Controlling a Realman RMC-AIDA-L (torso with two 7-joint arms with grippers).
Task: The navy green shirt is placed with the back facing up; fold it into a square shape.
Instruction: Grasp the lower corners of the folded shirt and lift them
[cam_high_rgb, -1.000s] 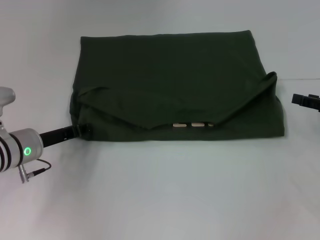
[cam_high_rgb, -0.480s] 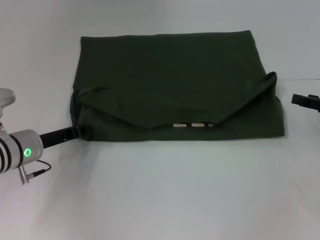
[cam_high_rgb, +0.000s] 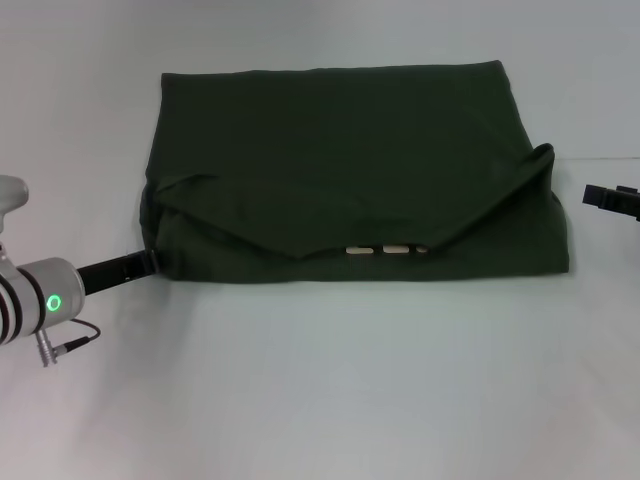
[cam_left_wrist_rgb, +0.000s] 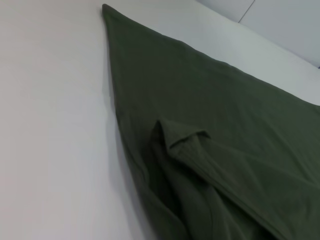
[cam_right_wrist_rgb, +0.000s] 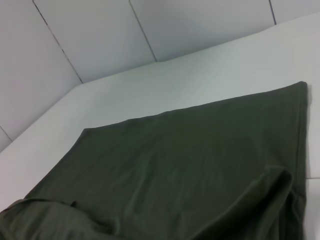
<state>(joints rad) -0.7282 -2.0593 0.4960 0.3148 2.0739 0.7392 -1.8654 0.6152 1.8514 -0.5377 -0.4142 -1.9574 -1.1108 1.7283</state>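
The left tool (cam_high_rgb: 150, 262) sits at the near left corner of the one navy green shirt (cam_high_rgb: 340, 150), its dark fingers reaching in from the silver arm at the left edge of the head view and ending right at the fabric's edge. Whether those fingers are clenched on the cloth or merely against it cannot be told, since the tips are dark against dark fabric and the left wrist view shows only shirt and counter.

The right tool (cam_high_rgb: 610, 201) shows as a dark tip at the right edge of the head view, apart from the shirt's right side and touching nothing; whether it is released or clenched cannot be told either.

The shirt lies on the pale counter (cam_high_rgb: 320, 400), spread in a broad, roughly rectangular shape in the middle of the head view. One continuous upper layer is folded over the front part, its loose edge slanting down from each side to near the front hem. A small raised fold stands at the right side (cam_high_rgb: 543, 152), and a matching bump shows in the left wrist view (cam_left_wrist_rgb: 177, 135). Three small pale marks (cam_high_rgb: 385, 249) show in a row at the low point of the upper layer's edge.
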